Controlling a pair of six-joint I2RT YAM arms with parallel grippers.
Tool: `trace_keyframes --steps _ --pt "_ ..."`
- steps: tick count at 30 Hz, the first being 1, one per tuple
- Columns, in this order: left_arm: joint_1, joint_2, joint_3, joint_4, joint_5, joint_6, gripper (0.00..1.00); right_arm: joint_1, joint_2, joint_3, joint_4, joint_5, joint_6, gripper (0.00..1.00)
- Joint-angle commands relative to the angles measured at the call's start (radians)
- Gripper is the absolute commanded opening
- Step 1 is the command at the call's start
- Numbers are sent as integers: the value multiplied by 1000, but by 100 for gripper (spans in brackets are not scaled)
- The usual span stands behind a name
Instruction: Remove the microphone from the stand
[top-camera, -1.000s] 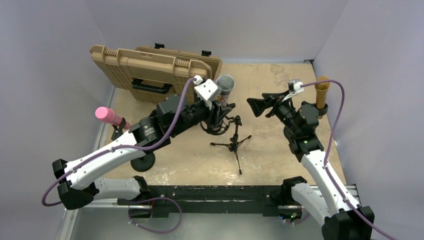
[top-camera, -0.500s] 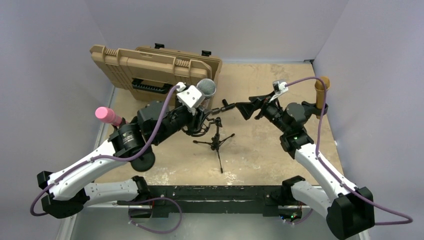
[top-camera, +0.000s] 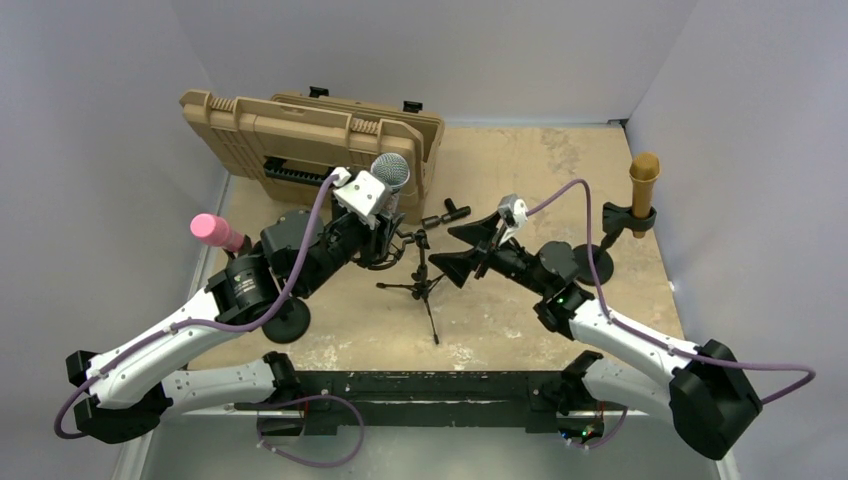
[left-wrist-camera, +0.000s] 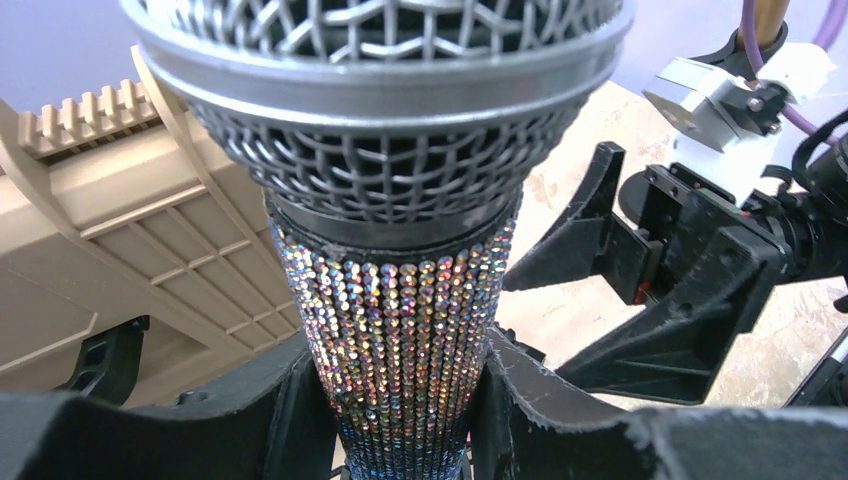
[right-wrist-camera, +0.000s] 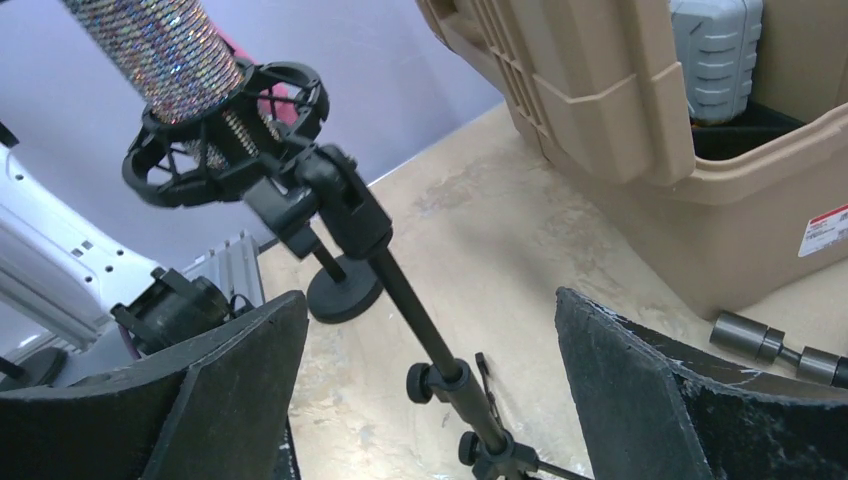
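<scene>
The microphone (top-camera: 390, 172) has a silver mesh head and a rhinestone handle (left-wrist-camera: 400, 300). Its lower end sits in the black ring mount (right-wrist-camera: 220, 140) atop the small tripod stand (top-camera: 422, 275). My left gripper (top-camera: 383, 228) is shut on the handle just under the head; in the left wrist view the gripper (left-wrist-camera: 400, 400) has a pad pressed against each side of the handle. My right gripper (top-camera: 457, 250) is open just right of the stand. In the right wrist view the stand's pole (right-wrist-camera: 440, 360) is still ahead of that gripper's open fingertips.
A tan hard case (top-camera: 300, 135) stands open at the back left. A pink microphone (top-camera: 212, 230) on a round-base stand (top-camera: 285, 322) is at the left, a gold one (top-camera: 643, 180) at the right. Small dark metal fittings (top-camera: 445, 213) lie behind the tripod.
My left arm has carried the microphone to the left, and the stand has moved with it. My right arm has swung left and lower, bringing its open jaws toward the pole.
</scene>
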Motion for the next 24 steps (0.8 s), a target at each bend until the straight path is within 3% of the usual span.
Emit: trace_keyframes --steps 1,5,10,16,24 --pt "0 -17 4 62 -44 9 0 19 -29 -68 237 -2 -34 91" --pt "0 -21 5 47 -44 8 0 70 -6 -77 257 15 -70 91" --pt "0 -18 6 45 -10 -3 0 170 51 -51 328 165 -89 88" --pt "0 -21 16 25 2 -8 0 197 127 -120 603 243 -73 75" --pt "0 -16 32 -3 30 -42 0 224 304 -66 641 283 -151 60"
